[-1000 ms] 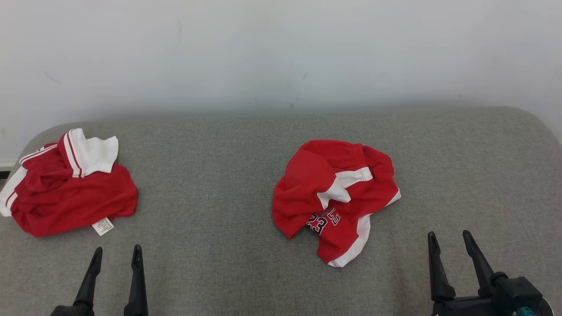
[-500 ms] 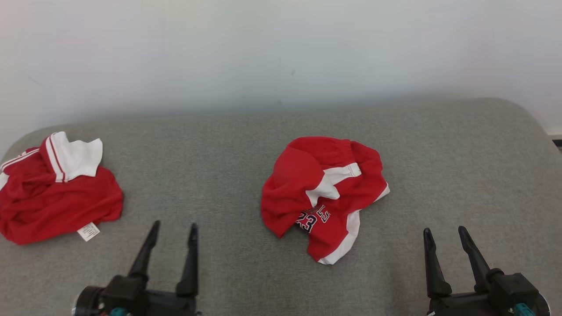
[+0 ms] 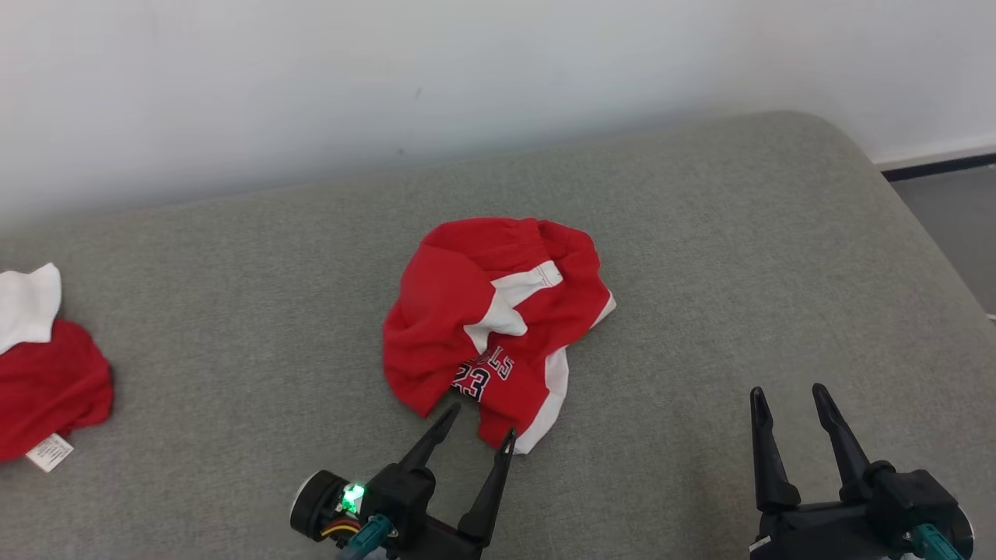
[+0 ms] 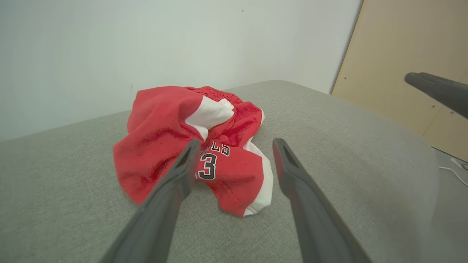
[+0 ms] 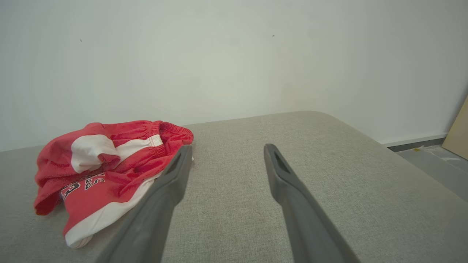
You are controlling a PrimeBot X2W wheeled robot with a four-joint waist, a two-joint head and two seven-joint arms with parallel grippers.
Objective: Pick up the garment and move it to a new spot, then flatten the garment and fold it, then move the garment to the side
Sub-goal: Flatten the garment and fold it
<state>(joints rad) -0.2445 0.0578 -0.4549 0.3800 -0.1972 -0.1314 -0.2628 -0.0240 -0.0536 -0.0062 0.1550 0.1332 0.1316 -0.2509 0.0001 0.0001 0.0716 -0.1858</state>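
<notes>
Grey woven cushion (image 3: pixel 233 311), crumpled red-and-white garment (image 3: pixel 443 311), left tool (image 3: pixel 482 420), right tool (image 3: pixel 787 389), both spread, empty.

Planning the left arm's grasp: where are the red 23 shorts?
Head view: the red shorts lie centrally on the grey cushion, just ahead of the open left gripper, left of the right gripper.

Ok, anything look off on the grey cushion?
Nothing damaged or spilled. The red shorts lie crumpled at centre, as expected; a second red garment lies bunched at the left, partly cut off in the head view.
</notes>
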